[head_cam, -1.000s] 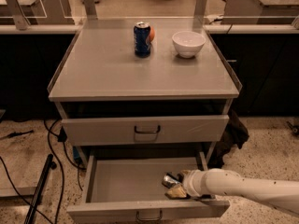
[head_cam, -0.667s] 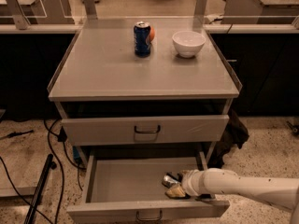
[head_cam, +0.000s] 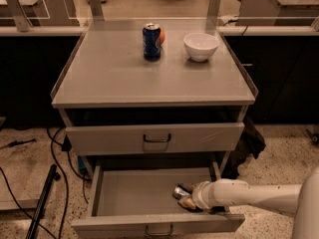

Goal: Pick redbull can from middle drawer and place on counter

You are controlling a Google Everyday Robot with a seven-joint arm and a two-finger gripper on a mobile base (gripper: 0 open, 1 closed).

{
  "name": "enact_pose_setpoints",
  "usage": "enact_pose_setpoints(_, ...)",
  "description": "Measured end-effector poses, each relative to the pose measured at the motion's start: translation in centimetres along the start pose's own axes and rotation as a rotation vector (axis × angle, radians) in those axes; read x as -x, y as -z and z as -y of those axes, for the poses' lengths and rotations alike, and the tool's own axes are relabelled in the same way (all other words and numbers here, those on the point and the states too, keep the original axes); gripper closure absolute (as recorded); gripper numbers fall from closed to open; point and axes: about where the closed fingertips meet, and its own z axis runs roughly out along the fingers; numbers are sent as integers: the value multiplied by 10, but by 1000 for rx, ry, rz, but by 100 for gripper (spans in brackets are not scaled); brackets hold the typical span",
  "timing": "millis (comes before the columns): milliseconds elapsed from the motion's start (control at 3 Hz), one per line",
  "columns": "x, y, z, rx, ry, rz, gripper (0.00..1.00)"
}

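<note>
Camera view: middle drawer point(head_cam: 134, 195) is pulled open, and the redbull can point(head_cam: 179, 191) sits on its floor toward the right front, apparently lying on its side. The gripper point(head_cam: 189, 200) is down inside the drawer right against the can, with the white arm point(head_cam: 249, 197) reaching in from the right.

Versus a second ago, almost nothing changes. The wrist creeps slightly left toward the can, and the can keeps the same spot, not lifted. Whether the gripper is clamped on the can, cannot tell (its tip is hidden between wrist and can).

Judgement: the grasp step is in hand and the lift has not begun.

The counter point(head_cam: 149, 81) carries a dark-blue soda can point(head_cam: 151, 42) and a white bowl point(head_cam: 201, 46) at the back, so placing in front of them looks easiest. The upper drawer point(head_cam: 154, 138) is closed, so the can likely has to come out forward before rising.
</note>
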Motion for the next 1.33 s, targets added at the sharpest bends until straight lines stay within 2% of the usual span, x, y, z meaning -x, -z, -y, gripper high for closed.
enact_pose_setpoints(667, 0, 0, 0, 0, 0, 0, 100)
enact_pose_setpoints(1000, 3, 7, -2, 32, 2, 25, 100)
enact_pose_setpoints(1333, 42, 51, 16, 87, 36, 149, 100)
